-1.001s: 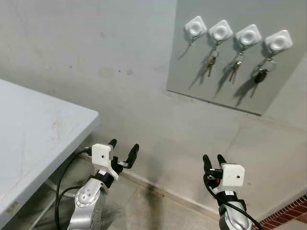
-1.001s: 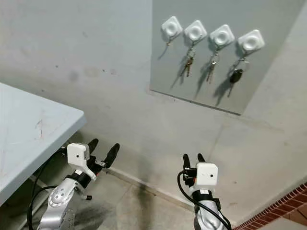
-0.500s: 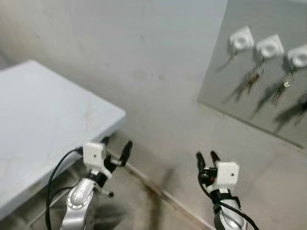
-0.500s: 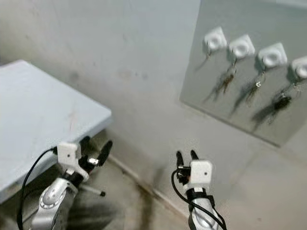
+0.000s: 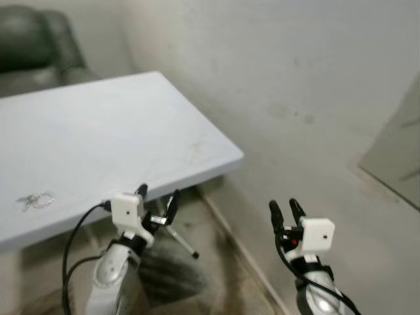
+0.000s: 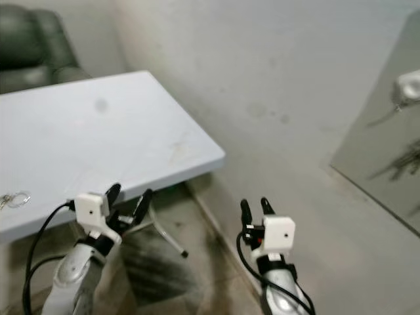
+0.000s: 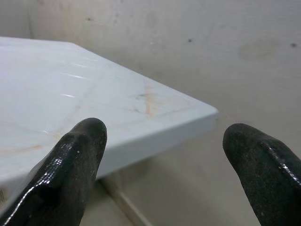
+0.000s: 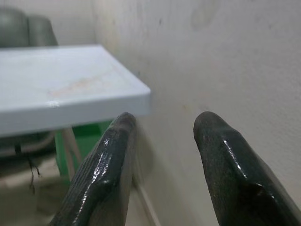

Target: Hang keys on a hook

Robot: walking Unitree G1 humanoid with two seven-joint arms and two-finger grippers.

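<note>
text: none legible | labels: none | brands: none | numbers: none | signs: none

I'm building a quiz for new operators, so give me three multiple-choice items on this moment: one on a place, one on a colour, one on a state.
1. Where do the keys lie?
A. on the table
B. on the floor
C. in the left tool

2. What colour is the table top?
A. brown
B. pale grey-white
C. red

3. How is the left tool?
A. shut on the keys
B. shut, empty
C. open, empty

Answers: 1 A, the small ring with keys rests on the tabletop at the robot's left. 2 B, the surface is pale. 3 C, the left wrist view shows its two fingers wide apart with nothing between.
</note>
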